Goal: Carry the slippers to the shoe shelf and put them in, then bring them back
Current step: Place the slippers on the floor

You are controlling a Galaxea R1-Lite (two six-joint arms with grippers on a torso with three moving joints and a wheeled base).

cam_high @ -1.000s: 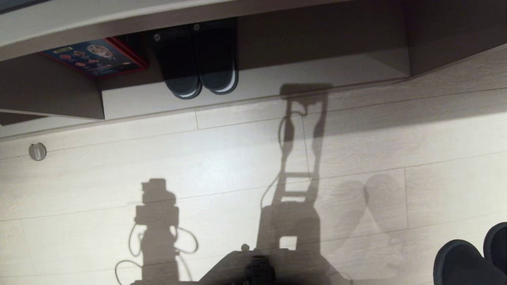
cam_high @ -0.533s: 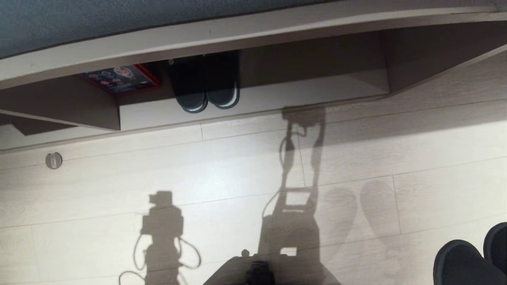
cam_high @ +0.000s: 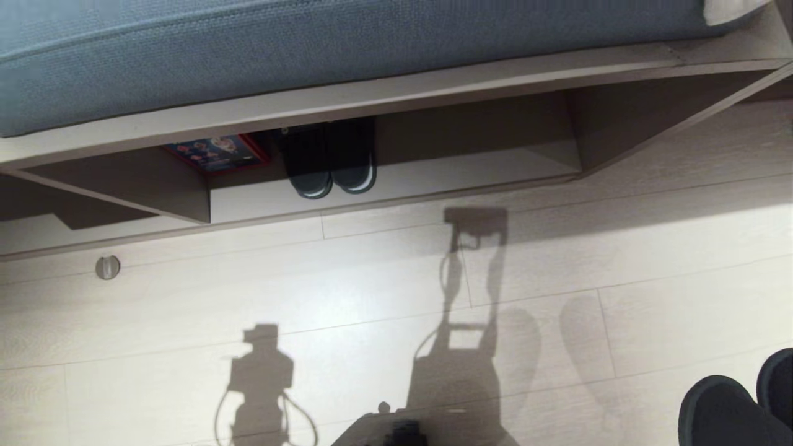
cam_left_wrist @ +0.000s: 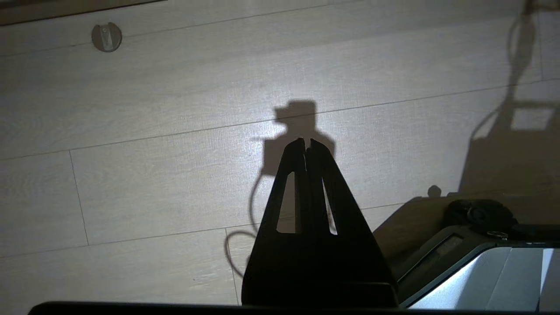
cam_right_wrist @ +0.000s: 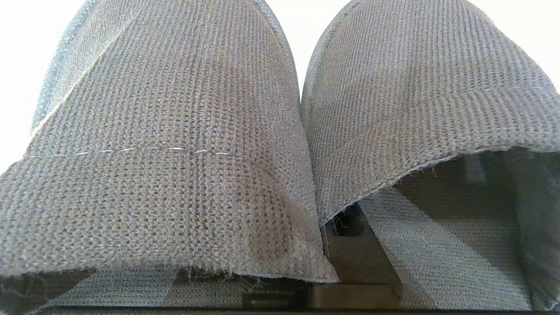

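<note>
- R claw point(cam_right_wrist: 345, 245) clenched on slippers point(cam_right_wrist: 175, 153), toes pointing away.
- L claw point(cam_left_wrist: 306, 144) clenched, empty, over floor point(cam_left_wrist: 131, 131).
- Shoe shelf point(cam_high: 433, 173) ahead w/ dark pair point(cam_high: 331, 164).

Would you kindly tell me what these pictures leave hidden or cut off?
- Right gripper: right wrist view, the slippers cover all but a dark sliver between them.
- Slippers: head view, cut off by the bottom right corner.
- Dark pair in the shoe shelf: head view, heels lost in shadow.
</note>
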